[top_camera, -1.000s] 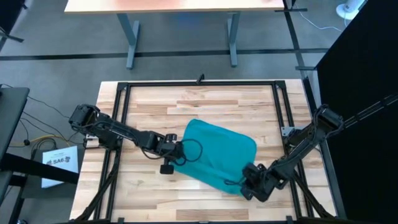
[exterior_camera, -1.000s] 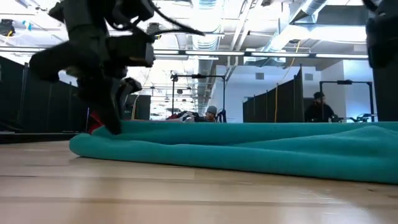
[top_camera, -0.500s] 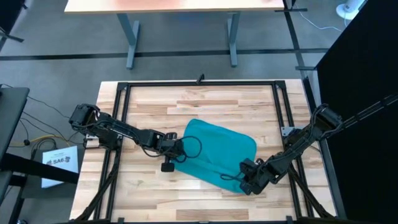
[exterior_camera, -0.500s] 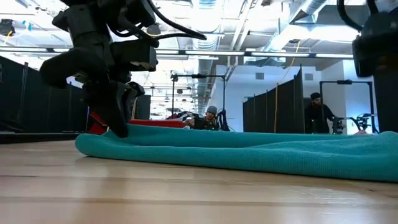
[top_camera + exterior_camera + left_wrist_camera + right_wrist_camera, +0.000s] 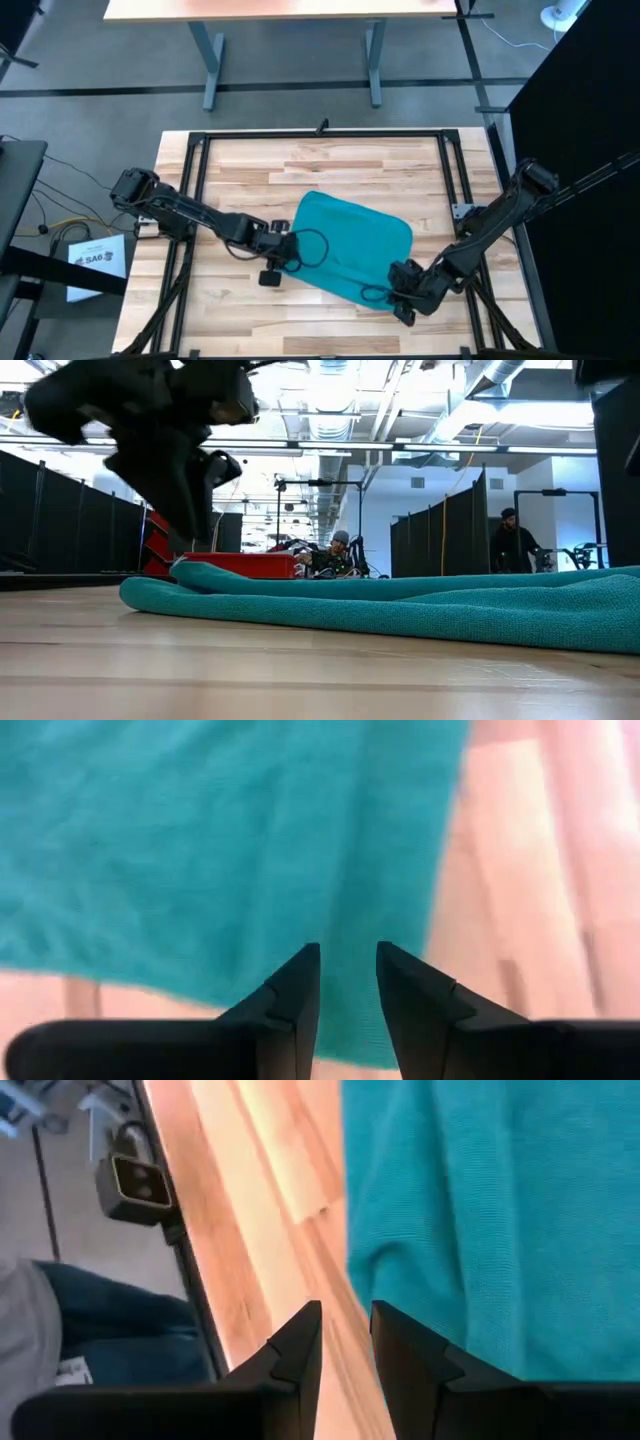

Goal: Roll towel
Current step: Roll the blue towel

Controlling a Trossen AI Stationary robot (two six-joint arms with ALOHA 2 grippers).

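Your left gripper's two dark fingers sit nearly together with only a thin slit between them, and the teal towel below shows in that slit: they read as clenched on nothing, hanging just above the towel's left edge. In the low view the left gripper has lifted off the cloth it was pressed into half a second ago, and the towel edge beneath it now lies loose with a small raised lip.

Your right gripper looks the same, fingers almost closed and gripping nothing, with bare wood in the narrow gap and the towel just beside one finger. In the high view the right gripper sits at the towel's near-right corner, having lifted slightly over the last second.

The towel lies as a folded, flattened bundle a little right of the table's centre, nearer the near edge than the far one. No roll has formed. With both grippers off the cloth, you appear to be between grasps, so the rolling itself has hardly begun. The left edge seems to have shifted little, so expect to re-grip there before turning it over.
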